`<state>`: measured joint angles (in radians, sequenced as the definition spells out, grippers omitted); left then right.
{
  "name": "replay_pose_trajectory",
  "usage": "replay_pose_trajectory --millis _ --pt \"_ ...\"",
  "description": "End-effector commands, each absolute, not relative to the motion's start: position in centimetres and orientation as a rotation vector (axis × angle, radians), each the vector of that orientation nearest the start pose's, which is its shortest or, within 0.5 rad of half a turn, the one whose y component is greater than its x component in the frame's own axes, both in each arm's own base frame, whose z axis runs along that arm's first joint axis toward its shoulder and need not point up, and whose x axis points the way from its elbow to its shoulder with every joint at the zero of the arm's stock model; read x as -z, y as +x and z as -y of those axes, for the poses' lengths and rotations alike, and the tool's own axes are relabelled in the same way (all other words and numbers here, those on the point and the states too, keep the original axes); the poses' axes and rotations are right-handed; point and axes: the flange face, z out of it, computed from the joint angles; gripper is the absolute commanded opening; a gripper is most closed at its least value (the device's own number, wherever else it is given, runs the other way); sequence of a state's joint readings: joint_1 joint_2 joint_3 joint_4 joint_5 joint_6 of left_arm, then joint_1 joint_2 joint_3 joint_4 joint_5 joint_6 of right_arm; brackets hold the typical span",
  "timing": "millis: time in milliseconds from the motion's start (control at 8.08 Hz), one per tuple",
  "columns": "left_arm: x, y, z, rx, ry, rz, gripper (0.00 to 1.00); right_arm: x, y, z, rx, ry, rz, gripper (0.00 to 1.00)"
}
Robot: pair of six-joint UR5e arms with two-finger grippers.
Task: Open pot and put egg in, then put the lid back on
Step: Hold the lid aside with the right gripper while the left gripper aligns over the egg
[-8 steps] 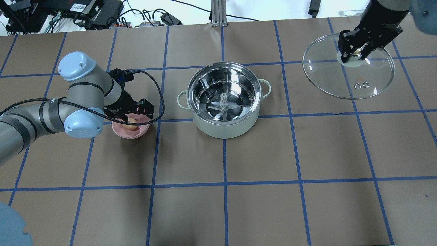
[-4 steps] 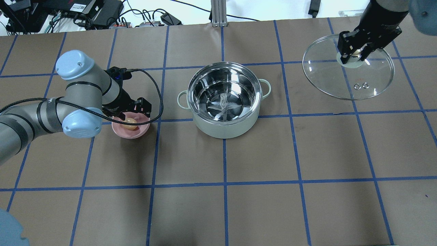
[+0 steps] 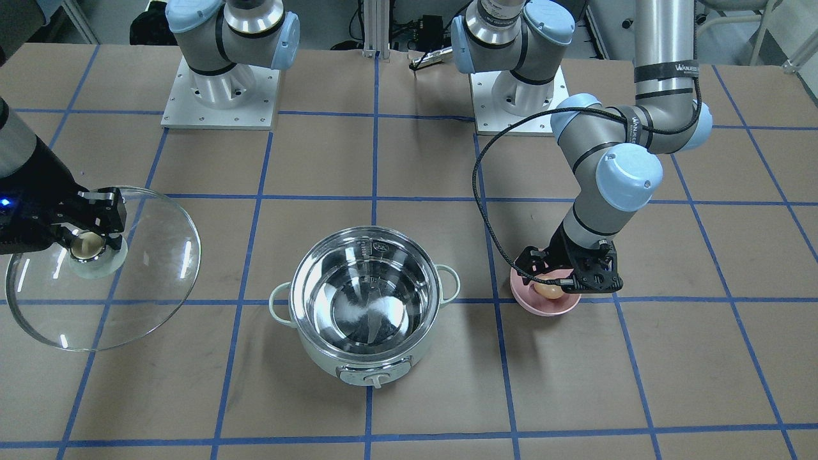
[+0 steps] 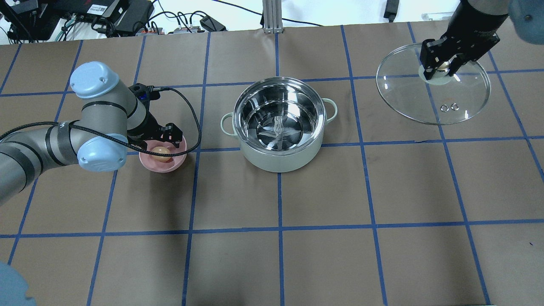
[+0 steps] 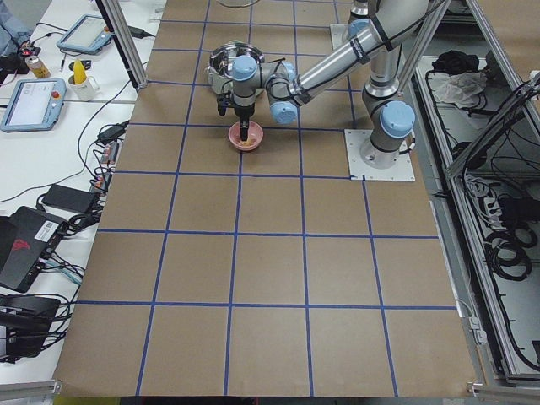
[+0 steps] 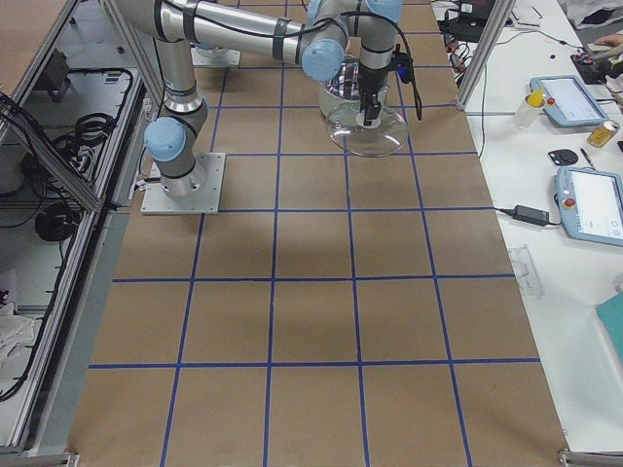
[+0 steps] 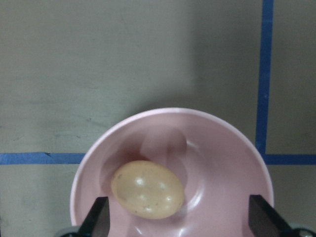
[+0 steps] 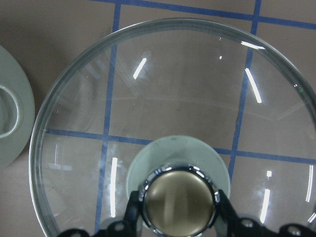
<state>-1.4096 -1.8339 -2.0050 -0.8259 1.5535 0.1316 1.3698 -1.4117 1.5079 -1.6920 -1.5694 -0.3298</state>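
The mint-green pot (image 4: 278,160) stands open in the middle of the table, its steel inside empty; it also shows in the front view (image 3: 319,358). The brown egg (image 7: 148,190) lies in a small pink bowl (image 7: 232,148) to the pot's left (image 4: 160,151). My left gripper (image 4: 165,139) is open just above the bowl, one finger (image 7: 98,217) on each side of the egg, not touching it. My right gripper (image 4: 442,66) is shut on the beige knob (image 8: 178,200) of the glass lid (image 4: 433,95), far right of the pot. The lid is held well clear of the table.
The left arm's black cable (image 4: 193,114) loops between the bowl and the pot. The arm bases (image 3: 220,96) stand at the robot's side of the table. Cables and power bricks (image 4: 127,21) lie beyond the far edge.
My left gripper has shifted a little left and closer over the pink bowl and egg. My right gripper and the lid have barely moved.
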Motion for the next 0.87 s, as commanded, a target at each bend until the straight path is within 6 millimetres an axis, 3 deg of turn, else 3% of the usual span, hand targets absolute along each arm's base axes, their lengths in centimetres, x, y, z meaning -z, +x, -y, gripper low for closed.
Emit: replay_pose_trajectory --millis 0,743 --pt "-22.22 -4.81 53.19 0.075 -0.067 -3.136 1.0 -44.71 1.9 57.54 0.038 -0.203 -3.14 0.0" --pt "-21.8 -4.24 53.49 0.096 -0.074 -3.073 1.0 -44.14 1.98 57.28 0.014 -0.202 -3.133 0.0"
